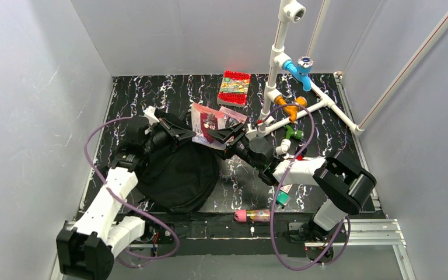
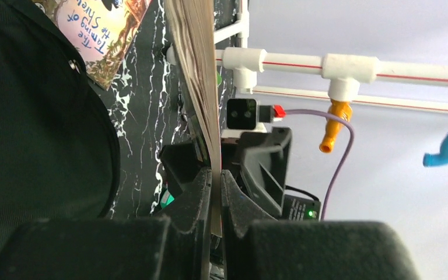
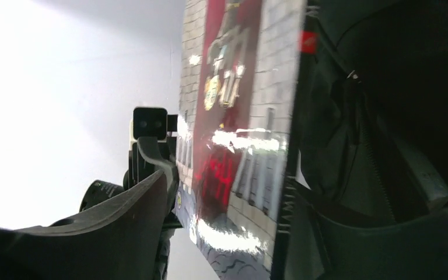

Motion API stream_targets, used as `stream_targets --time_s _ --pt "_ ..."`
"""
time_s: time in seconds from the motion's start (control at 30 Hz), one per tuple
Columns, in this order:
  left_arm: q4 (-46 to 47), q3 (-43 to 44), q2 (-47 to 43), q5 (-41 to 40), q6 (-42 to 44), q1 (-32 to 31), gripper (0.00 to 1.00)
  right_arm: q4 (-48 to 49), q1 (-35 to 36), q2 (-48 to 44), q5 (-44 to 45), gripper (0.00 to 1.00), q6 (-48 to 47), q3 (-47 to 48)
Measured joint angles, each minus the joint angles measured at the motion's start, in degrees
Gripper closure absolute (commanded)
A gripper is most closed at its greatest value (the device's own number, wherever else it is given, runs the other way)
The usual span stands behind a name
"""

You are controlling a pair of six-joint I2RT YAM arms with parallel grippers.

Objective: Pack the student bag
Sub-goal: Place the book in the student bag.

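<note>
The black student bag (image 1: 178, 175) lies at the left of the table, under the left arm. It also shows in the left wrist view (image 2: 35, 128) and the right wrist view (image 3: 396, 116). My left gripper (image 1: 182, 133) (image 2: 216, 175) is shut on the edge of a thin book with a red and grey cover (image 1: 207, 123) (image 2: 195, 58) and holds it above the bag's far right side. My right gripper (image 1: 231, 139) (image 3: 236, 192) is at the book's (image 3: 239, 87) other end. Its jaws stand wide apart on either side of the book.
A second book with a red, colourful cover (image 1: 234, 88) (image 2: 99, 41) lies at the back. A white pipe frame (image 1: 291, 105) with blue, orange and green fittings stands at the back right. A pink pencil case (image 1: 252, 215) and a small green item (image 1: 283, 198) lie near the front.
</note>
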Motion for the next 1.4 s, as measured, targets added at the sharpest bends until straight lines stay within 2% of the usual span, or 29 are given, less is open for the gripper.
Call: stream_targets --time_s 0.07,0.13,0.17,0.23,0.27,0.3,0.33,0.47,0.6,0.77,0.93,1.0,1.1,1.17,1.27,1.4 --pt "-0.9 -0.9 -3.5 -0.2 0.0 0.0 1.0 -0.1 0.7 0.2 1.1 0.6 0.6 0.8" --pt "-1.3 -2.0 -6.7 -0.6 0.1 0.3 1.0 -0.1 1.6 0.2 2.1 0.9 1.2 1.0" --pt "-1.4 -2.6 -7.8 -0.6 0.2 0.4 0.89 -0.2 1.9 0.3 2.5 0.99 1.3 1.0" --pt "-3.0 -4.1 -9.7 -0.9 1.3 0.5 0.53 0.1 2.3 0.6 2.9 0.99 2.4 1.0" --pt "-4.5 -4.2 -10.1 -1.2 2.4 0.7 0.38 0.0 2.4 0.7 2.9 0.99 2.6 1.0" --pt "-7.5 -4.2 -10.6 -1.1 3.7 0.7 0.27 0.0 2.6 1.0 2.9 0.99 2.7 1.0" --pt "-10.0 -4.1 -11.0 -1.1 5.6 0.6 0.22 0.0 2.6 1.2 2.9 0.99 2.7 0.7" --pt "-26.1 -1.6 -14.8 -6.3 12.9 0.3 0.17 -1.0 2.7 0.8 2.0 0.99 -0.4 -2.6" --pt "-39.7 8.0 -17.7 -15.3 20.2 0.3 0.13 -9.3 2.7 -3.2 0.3 0.99 -7.5 -5.7" --pt "-47.2 14.9 -19.8 -24.8 27.6 0.3 0.12 -22.5 3.1 -15.0 0.5 0.99 -19.4 -6.3" --pt "-48.8 12.9 -13.3 -22.3 33.4 -0.4 0.11 -37.6 3.1 -25.2 3.7 0.99 -32.2 -2.8" --pt "-47.4 11.3 -8.7 -23.3 34.8 -5.6 0.08 -44.2 3.1 -27.4 5.0 0.99 -37.2 -1.0" --pt "-46.0 10.8 -1.3 -29.4 36.3 -20.2 0.07 -53.5 3.1 -31.4 7.2 0.99 -43.4 -0.4" --pt "-45.9 12.0 3.8 -33.2 37.1 -27.7 0.07 -59.4 3.1 -34.7 8.7 0.99 -46.6 -0.4" --pt "-45.5 15.6 13.0 -39.0 37.4 -34.4 0.02 -66.9 3.1 -40.6 11.6 0.99 -50.5 -0.5" --pt "-45.4 20.4 22.5 -46.1 37.4 -41.0 0.02 -73.0 3.1 -46.5 14.8 0.99 -53.8 -0.5"
